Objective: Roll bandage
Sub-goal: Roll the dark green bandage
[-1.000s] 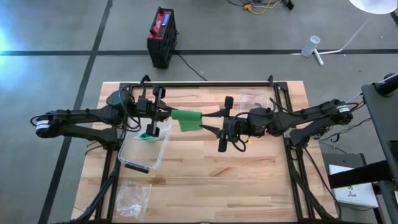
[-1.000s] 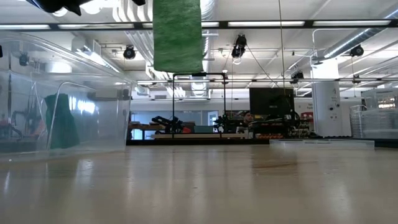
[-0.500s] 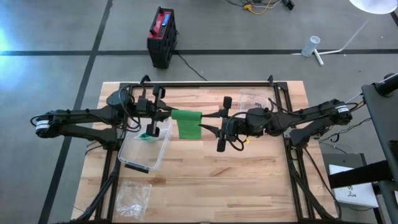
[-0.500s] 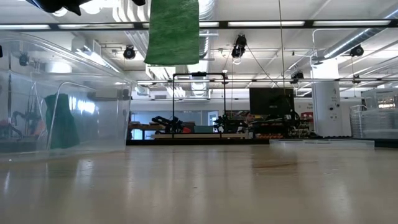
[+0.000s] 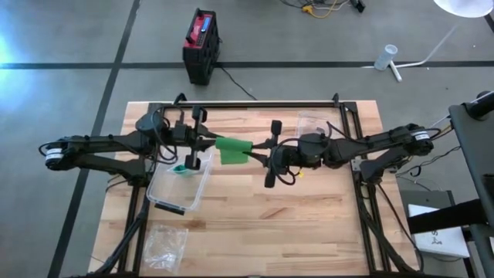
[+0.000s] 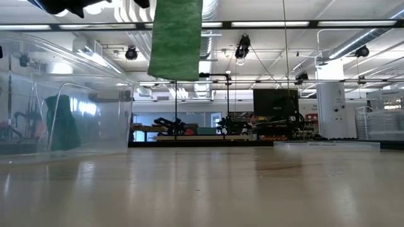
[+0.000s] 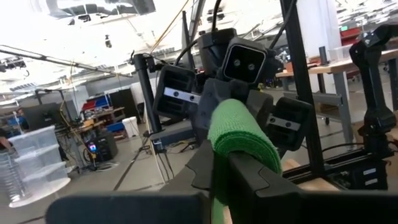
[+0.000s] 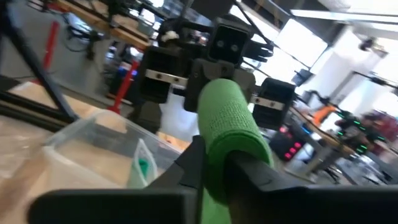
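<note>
A green bandage (image 5: pixel 231 149) is held in the air between my two grippers, above the middle of the wooden table (image 5: pixel 309 224). My left gripper (image 5: pixel 208 144) comes at it from the table's left and is shut on it. From the right, my right gripper (image 5: pixel 256 151) is closing on its other end. In the low view a flat length of the bandage (image 6: pixel 177 38) hangs down, well clear of the tabletop. Each wrist view shows the bandage (image 7: pixel 239 130) (image 8: pixel 227 118) as a rounded hump, with the other gripper behind it. My left gripper pinches the bandage's left end (image 7: pixel 222 152) between its two fingers, which lie level and point toward the table's right. The bandage curves over the fingers and is lifted clear, with a loose part hanging below. My right gripper has the bandage's right end (image 8: pixel 217 155) between its two fingers, which lie level and point toward the table's left. The bandage arches up from the fingers toward the left gripper, clear of the table.
A clear plastic box (image 5: pixel 174 193) stands on the table under the left gripper, with a green item (image 5: pixel 183 166) inside; the low view shows the box (image 6: pixel 95 82) at the left. A clear bag (image 5: pixel 164 243) lies near the front left corner, a clear plastic lid at the back.
My right gripper has moved a little toward the table's left, closer to the left gripper, so the span of bandage between them is shorter. The hanging length has swayed and now reaches slightly lower.
</note>
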You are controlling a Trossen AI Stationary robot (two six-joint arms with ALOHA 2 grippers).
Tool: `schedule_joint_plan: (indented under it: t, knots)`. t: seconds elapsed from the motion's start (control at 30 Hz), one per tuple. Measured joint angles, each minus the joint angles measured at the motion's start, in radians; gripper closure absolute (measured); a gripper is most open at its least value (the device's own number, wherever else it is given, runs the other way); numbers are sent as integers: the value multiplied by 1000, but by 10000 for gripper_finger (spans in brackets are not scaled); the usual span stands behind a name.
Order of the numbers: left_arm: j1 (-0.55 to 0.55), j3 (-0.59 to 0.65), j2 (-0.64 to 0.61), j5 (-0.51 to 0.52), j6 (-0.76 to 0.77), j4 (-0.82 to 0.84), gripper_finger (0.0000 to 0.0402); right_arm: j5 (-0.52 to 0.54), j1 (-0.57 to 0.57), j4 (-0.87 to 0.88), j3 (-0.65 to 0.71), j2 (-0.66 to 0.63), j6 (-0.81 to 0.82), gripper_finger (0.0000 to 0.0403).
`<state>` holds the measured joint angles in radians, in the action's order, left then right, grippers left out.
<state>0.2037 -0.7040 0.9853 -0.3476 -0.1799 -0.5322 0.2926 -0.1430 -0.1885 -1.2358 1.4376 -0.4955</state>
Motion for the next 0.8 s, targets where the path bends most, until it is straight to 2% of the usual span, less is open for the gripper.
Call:
schedule_joint_plan:
  t: [0.1, 0.3, 0.5, 0.67, 0.8]
  knots:
    - [0, 0, -1, -3, -6, -1, 374, -61, 0, 3, 0, 0, 5, 393]
    - [2, 0, -29, -2, -62, 13, 304, -85, 1, -8, 0, -8, 16, 396]
    - [3, -1, -119, 3, -119, 130, 226, -95, 0, -33, -1, -23, 40, 397]
    - [3, -1, -166, -2, -47, 221, 181, -94, 0, -64, -1, -36, 42, 398]
    - [3, 0, -151, -2, 1, 240, 166, -93, 0, -56, -16, -37, 51, 399]
